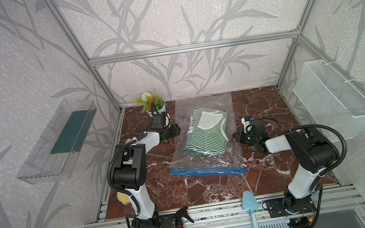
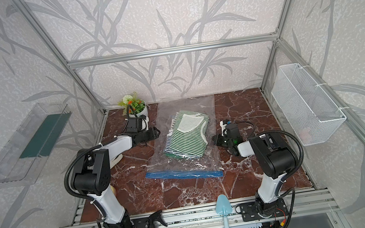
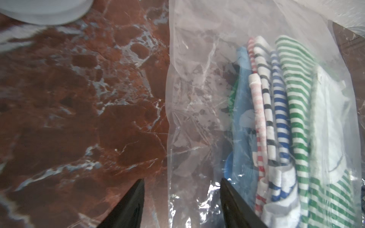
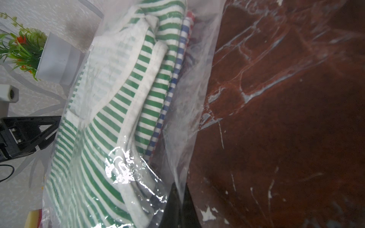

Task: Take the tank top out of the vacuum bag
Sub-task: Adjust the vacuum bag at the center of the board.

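Top views: vacuum bag (image 1: 202,107) (image 2: 185,109) lies flat mid-table (image 1: 212,192). Its long axis runs near-to-far, leaning a bit to the right at the far end. The blue zip strip (image 1: 206,171) is at the near end, twd the robot. A green-striped tank top (image 1: 205,130) (image 2: 187,135) tops the folded stack inside, w/ neck twd the far wall and hem twd the zip strip. Left gripper (image 1: 176,130) (image 2: 157,132) sits at the bag's left edge, right gripper (image 1: 236,136) (image 2: 215,140) at its right edge.

Left wrist: left gripper (image 3: 181,182) has jaws apart, nothing between them but the bag's (image 3: 197,88) side edge – one finger over bare table (image 3: 79,118), the other over the film. The tank top (image 3: 296,118) is the outermost layer of the stack, striped layers beside it.

Right wrist: right gripper (image 4: 178,189) is closed tight, film of the bag (image 4: 197,79) pinched at the tips – that side is lifted off the table. The tank top (image 4: 122,98) lies lengthwise, straps twd the plant pot (image 4: 55,59).
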Controlling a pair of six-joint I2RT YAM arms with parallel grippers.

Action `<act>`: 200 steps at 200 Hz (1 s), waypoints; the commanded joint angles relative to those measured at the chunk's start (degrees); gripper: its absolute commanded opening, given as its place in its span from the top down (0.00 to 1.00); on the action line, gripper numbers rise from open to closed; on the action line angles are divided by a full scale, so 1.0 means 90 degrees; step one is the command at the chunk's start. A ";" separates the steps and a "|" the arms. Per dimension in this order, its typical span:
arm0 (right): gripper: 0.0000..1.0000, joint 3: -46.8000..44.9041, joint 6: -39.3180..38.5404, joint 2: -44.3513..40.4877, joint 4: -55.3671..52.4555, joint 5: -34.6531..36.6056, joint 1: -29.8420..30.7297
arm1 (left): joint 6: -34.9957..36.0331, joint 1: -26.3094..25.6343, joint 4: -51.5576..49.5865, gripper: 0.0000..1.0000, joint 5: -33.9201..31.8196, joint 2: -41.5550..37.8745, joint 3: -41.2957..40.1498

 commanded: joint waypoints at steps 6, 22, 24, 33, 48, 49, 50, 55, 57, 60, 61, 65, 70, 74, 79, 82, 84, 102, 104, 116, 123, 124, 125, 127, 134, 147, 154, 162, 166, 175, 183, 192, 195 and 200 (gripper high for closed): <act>1.00 0.0078 -0.0061 -0.0012 -0.0057 0.0030 -0.0011 | -0.0398 0.0133 0.0723 0.40 0.0569 0.0197 -0.0250; 1.00 0.0091 -0.0064 -0.0009 -0.0053 -0.0004 -0.0017 | -0.0541 0.0229 0.1052 0.42 0.0832 0.0292 -0.0374; 1.00 0.0092 -0.0064 -0.0006 -0.0047 -0.0005 -0.0019 | -0.0557 0.0239 0.1076 0.42 0.0862 0.0293 -0.0379; 1.00 0.0097 -0.0054 0.0011 -0.0032 -0.0025 -0.0022 | -0.0596 0.0275 0.1187 0.43 0.0971 0.0330 -0.0415; 1.00 0.0109 -0.0054 0.0025 -0.0032 -0.0044 -0.0016 | -0.0609 0.0289 0.1304 0.46 0.1202 0.0406 -0.0420; 1.00 0.0111 -0.0054 0.0028 -0.0032 -0.0044 -0.0018 | -0.0610 0.0290 0.1316 0.46 0.1216 0.0410 -0.0415; 1.00 0.0111 -0.0054 0.0029 -0.0032 -0.0046 -0.0019 | -0.0606 0.0295 0.1313 0.46 0.1233 0.0411 -0.0413; 1.00 0.0110 -0.0054 0.0031 -0.0024 -0.0038 -0.0016 | -0.0596 0.0289 0.1333 0.48 0.1299 0.0441 -0.0410; 1.00 0.0111 -0.0054 0.0028 -0.0030 -0.0038 -0.0019 | -0.0593 0.0291 0.1342 0.49 0.1338 0.0449 -0.0403; 1.00 0.0112 -0.0050 0.0034 -0.0028 -0.0054 -0.0013 | -0.0582 0.0290 0.1359 0.50 0.1383 0.0472 -0.0401; 1.00 0.0112 -0.0047 0.0037 -0.0030 -0.0051 -0.0012 | -0.0577 0.0290 0.1368 0.51 0.1399 0.0477 -0.0401; 1.00 0.0111 -0.0058 0.0040 -0.0031 -0.0053 -0.0020 | -0.0577 0.0289 0.1405 0.54 0.1458 0.0484 -0.0409; 1.00 0.0112 -0.0054 0.0041 -0.0031 -0.0049 -0.0013 | -0.0574 0.0289 0.1443 0.58 0.1520 0.0487 -0.0413; 1.00 0.0112 -0.0056 0.0041 -0.0032 -0.0051 -0.0011 | -0.0570 0.0282 0.1471 0.63 0.1563 0.0498 -0.0420; 1.00 0.0107 -0.0059 0.0041 -0.0031 -0.0049 -0.0012 | -0.0566 0.0289 0.1492 0.69 0.1590 0.0494 -0.0430; 1.00 0.0111 -0.0063 0.0039 -0.0031 -0.0051 -0.0011 | -0.0560 0.0291 0.1503 0.73 0.1605 0.0489 -0.0437; 1.00 0.0111 -0.0063 0.0040 -0.0032 -0.0044 -0.0013 | -0.0562 0.0288 0.1509 0.75 0.1610 0.0484 -0.0444; 1.00 0.0109 -0.0083 0.0021 -0.0035 -0.0030 -0.0012 | -0.0558 0.0284 0.1553 0.92 0.1648 0.0401 -0.0503; 1.00 0.0111 -0.0083 0.0021 -0.0030 -0.0031 -0.0013 | -0.0561 0.0289 0.1555 0.93 0.1642 0.0395 -0.0509; 1.00 0.0111 -0.0102 0.0006 -0.0051 -0.0028 -0.0020 | -0.0561 0.0280 0.1535 1.00 0.1637 0.0262 -0.0568; 1.00 0.0105 -0.0114 0.0004 -0.0053 -0.0014 -0.0020 | -0.0552 0.0259 0.1494 1.00 0.1577 0.0172 -0.0604; 1.00 0.0104 -0.0113 -0.0002 -0.0048 -0.0011 -0.0025 | -0.0547 0.0255 0.1484 1.00 0.1570 0.0151 -0.0610; 1.00 0.0108 -0.0113 0.0000 -0.0045 -0.0010 -0.0023 | -0.0540 0.0254 0.1475 1.00 0.1566 0.0140 -0.0617; 1.00 0.0111 -0.0113 0.0001 -0.0042 -0.0017 -0.0021 | -0.0530 0.0245 0.1448 1.00 0.1532 0.0118 -0.0628; 1.00 0.0109 -0.0122 -0.0008 -0.0044 -0.0009 -0.0020 | -0.0472 0.0210 0.1347 1.00 0.1435 -0.0011 -0.0658; 1.00 0.0093 -0.0149 -0.0037 -0.0036 0.0011 -0.0021 | -0.0369 0.0099 0.1146 1.00 0.1211 -0.0281 -0.0729; 1.00 0.0069 -0.0151 -0.0065 -0.0032 0.0047 -0.0020 | -0.0317 0.0029 0.0982 1.00 0.0998 -0.0445 -0.0767; 1.00 0.0053 -0.0166 -0.0093 -0.0031 0.0076 -0.0020 | -0.0260 -0.0073 0.0826 1.00 0.0725 -0.0649 -0.0829; 1.00 0.0053 -0.0178 -0.0106 -0.0027 0.0088 -0.0025 | -0.0240 -0.0123 0.0739 1.00 0.0612 -0.0748 -0.0869; 1.00 0.0043 -0.0199 -0.0142 -0.0044 0.0113 -0.0020 | -0.0256 -0.0225 0.0620 1.00 0.0282 -0.0996 -0.0982; 1.00 0.0036 -0.0215 -0.0172 -0.0055 0.0125 -0.0020 | -0.0363 -0.0304 0.0560 1.00 -0.0010 -0.1233 -0.1123; 1.00 0.0043 -0.0238 -0.0209 -0.0075 0.0123 -0.0011 | -0.0529 -0.0369 0.0548 1.00 -0.0311 -0.1485 -0.1322; 1.00 0.0042 -0.0253 -0.0220 -0.0094 0.0119 -0.0011 | -0.0591 -0.0388 0.0556 1.00 -0.0417 -0.1603 -0.1391; 1.00 0.0061 -0.0275 -0.0222 -0.0139 0.0119 -0.0001 | -0.0693 -0.0425 0.0551 1.00 -0.0577 -0.1756 -0.1520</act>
